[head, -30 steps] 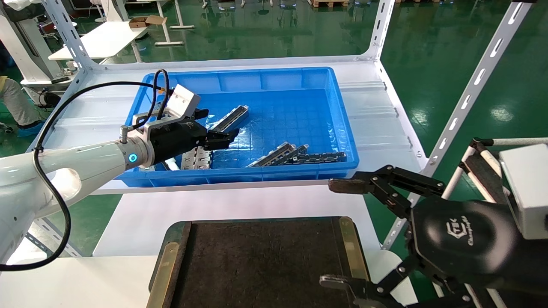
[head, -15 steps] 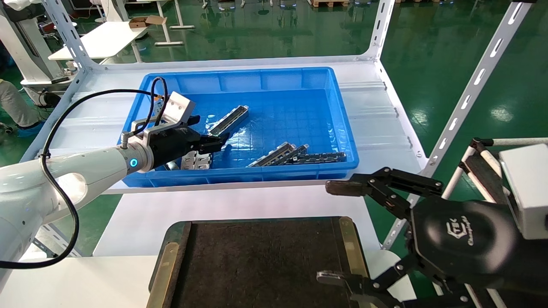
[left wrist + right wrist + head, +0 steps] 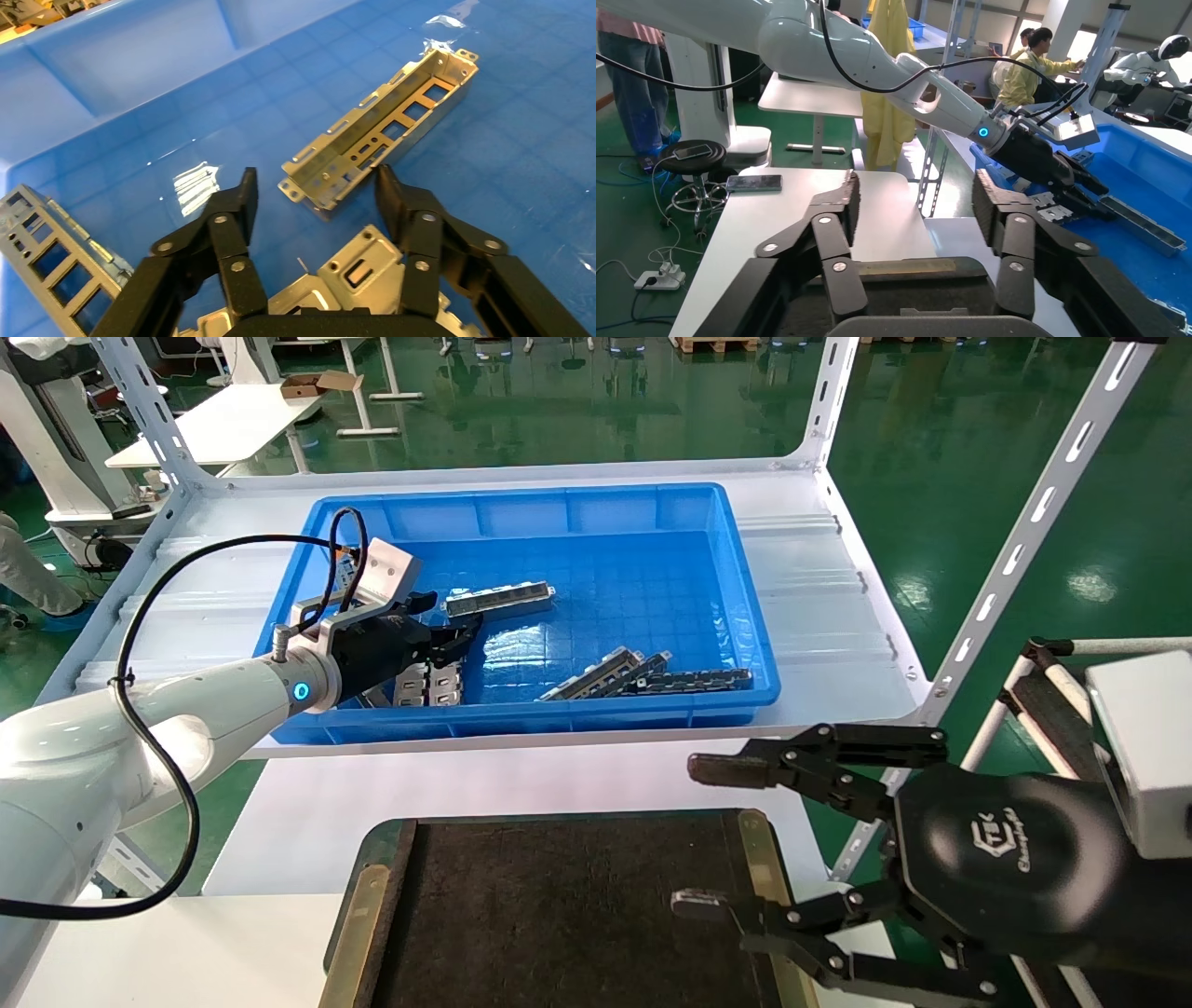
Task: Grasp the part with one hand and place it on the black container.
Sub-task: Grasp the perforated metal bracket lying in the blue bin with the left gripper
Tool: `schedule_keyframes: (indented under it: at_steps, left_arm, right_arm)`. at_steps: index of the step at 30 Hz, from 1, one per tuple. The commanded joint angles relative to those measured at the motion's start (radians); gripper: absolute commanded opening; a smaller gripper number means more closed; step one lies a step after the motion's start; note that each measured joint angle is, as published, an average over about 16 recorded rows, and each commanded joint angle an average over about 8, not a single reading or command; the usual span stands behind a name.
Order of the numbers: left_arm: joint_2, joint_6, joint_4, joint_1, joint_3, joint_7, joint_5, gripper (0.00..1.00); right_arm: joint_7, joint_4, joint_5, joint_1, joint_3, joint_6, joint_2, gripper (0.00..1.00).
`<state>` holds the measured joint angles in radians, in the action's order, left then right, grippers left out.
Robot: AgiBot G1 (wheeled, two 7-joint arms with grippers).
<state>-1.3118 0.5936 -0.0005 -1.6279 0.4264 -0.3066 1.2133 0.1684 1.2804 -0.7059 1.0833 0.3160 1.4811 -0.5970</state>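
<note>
Counter (image 3: 307,822): white, middle band of the head view, partly covered by the black container and the left arm.
Blue bin (image 3: 745,645): upper centre of the head view, on a white shelf; near left corner hidden behind the left gripper.
Black container (image 3: 559,905): bottom centre of the head view, cut off by the lower edge; right rim partly covered by the right gripper.
Right gripper (image 3: 694,836): lower right of the head view, over the container's right edge; jaws spread wide, grasping nothing; wrist cut off at the frame edge.
Left gripper (image 3: 466,635): left of centre in the head view, inside the bin; jaws released, one on each side of the part's near end in the left wrist view (image 3: 316,189); contact with the metal not clear.
Part (image 3: 498,599): lying on the bin floor, upper middle of the head view, just right of the left fingertips; open side up, cut-outs showing in the left wrist view (image 3: 383,130).
Darker bars (image 3: 652,677): lower right of the bin, overlapping, count unclear.
Slotted plates (image 3: 428,684): below the left gripper, mostly hidden.
</note>
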Motion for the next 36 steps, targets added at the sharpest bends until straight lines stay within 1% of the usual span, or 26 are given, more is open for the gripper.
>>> schedule_keyframes:
  at_steps: [1,17,23,26,28,36]
  left_arm:
    - [-0.003,-0.003,-0.001,0.002,-0.001,0.0,-0.001,0.0]
    - [-0.012,0.028,-0.013,0.004,-0.008,0.008,-0.011,0.0]
    - [-0.007,0.078,-0.027,-0.004,-0.02,0.016,-0.03,0.0]
    - [0.003,0.133,-0.036,-0.008,-0.029,0.02,-0.044,0.0]
    - [0.014,0.191,-0.044,-0.008,-0.036,0.025,-0.055,0.0]
    - [0.089,0.525,-0.069,0.011,-0.053,0.046,-0.089,0.0]
  right_arm:
    - [0.0,0.0,0.0,0.0,0.0,0.0,0.0,0.0]
    - [0.0,0.0,0.0,0.0,0.001,0.0,0.0,0.0]
    - [0.0,0.0,0.001,0.0,0.001,0.0,0.0,0.0]
    - [0.0,0.0,0.001,0.0,0.001,0.0,0.0,0.0]
    - [-0.001,0.0,0.001,0.0,0.001,0.0,0.0,0.0]
    - [-0.001,0.0,0.001,0.0,0.001,-0.001,0.001,0.0]
